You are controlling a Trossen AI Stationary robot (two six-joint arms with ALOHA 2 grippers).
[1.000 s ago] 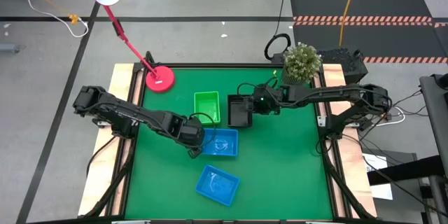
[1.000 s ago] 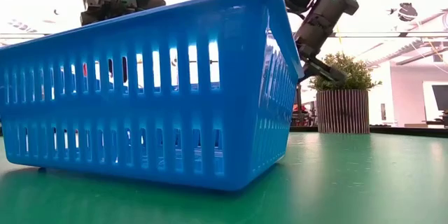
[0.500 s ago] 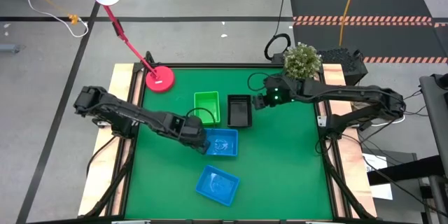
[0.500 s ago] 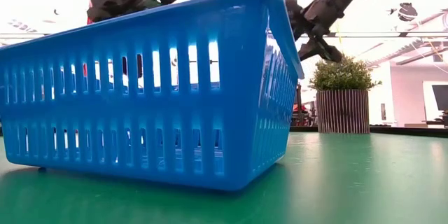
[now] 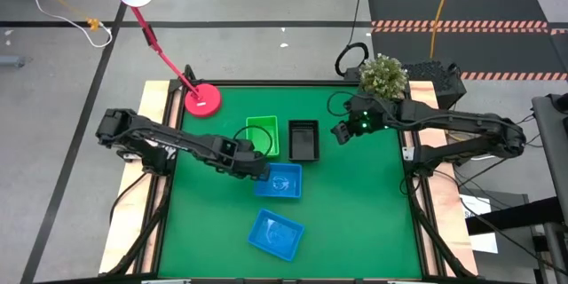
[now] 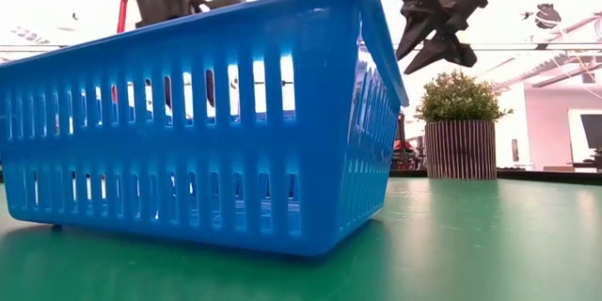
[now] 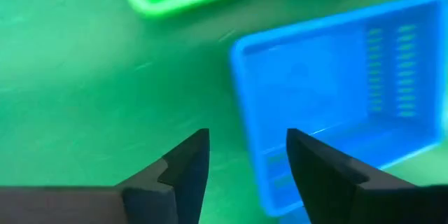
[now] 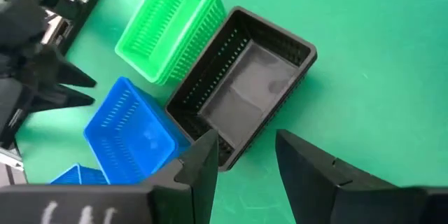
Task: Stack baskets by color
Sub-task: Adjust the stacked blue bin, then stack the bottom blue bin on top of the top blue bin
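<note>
A green basket (image 5: 262, 135) and a black basket (image 5: 303, 140) stand side by side on the green mat, near the middle. One blue basket (image 5: 278, 180) sits just in front of them. A second blue basket (image 5: 276, 234) lies nearer the front edge and fills the low view (image 6: 207, 113). My left gripper (image 5: 258, 170) is open at the left end of the first blue basket (image 7: 336, 91). Its fingers stand on either side of that end wall, and I see no touch. My right gripper (image 5: 339, 133) hangs open in the air to the right of the black basket (image 8: 241, 91), with nothing between its fingers (image 8: 241, 154).
A pink desk lamp stands with its base (image 5: 202, 99) at the far left corner. A potted plant (image 5: 383, 78) stands at the far right corner. Bare mat lies to the right of the baskets and along the near left side.
My right gripper has risen and drawn back toward the table's right edge, away from the black basket, rolling as it went. The black basket stays where it was. My left gripper has rolled about its own line at the blue basket's left end. That basket has not moved.
</note>
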